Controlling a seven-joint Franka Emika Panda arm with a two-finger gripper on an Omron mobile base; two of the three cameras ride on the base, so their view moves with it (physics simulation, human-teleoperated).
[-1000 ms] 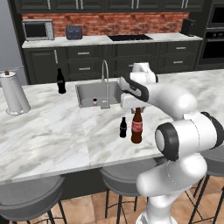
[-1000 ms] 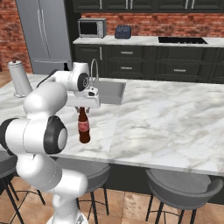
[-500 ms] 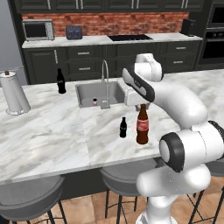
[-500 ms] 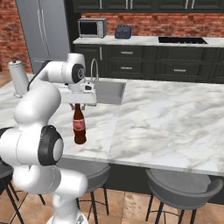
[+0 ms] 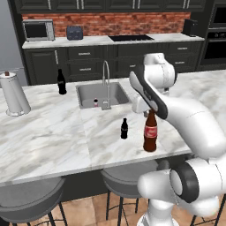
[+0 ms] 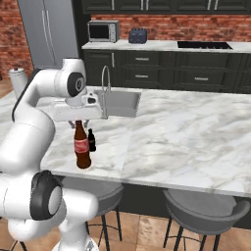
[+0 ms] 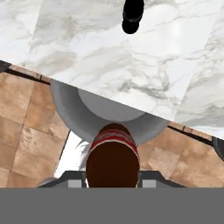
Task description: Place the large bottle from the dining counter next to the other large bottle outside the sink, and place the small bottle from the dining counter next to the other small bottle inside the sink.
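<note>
Two bottles stand upright, necks up, near the counter (image 5: 53, 132) edge: cola bottle (image 5: 150, 132) under the claw (image 5: 150, 110), small bottle (image 5: 124, 129) just left. Right view: the same cola bottle (image 6: 82, 146) is vertical. Hand view: bottle's shoulder faces the camera; claw grip unclear.

Home kitchen: marble island (image 5: 53, 132) with sink (image 5: 90, 93), stools (image 6: 206, 208), microwave (image 5: 39, 30), brick backsplash (image 5: 114, 23), dark cabinets (image 6: 196, 73).
</note>
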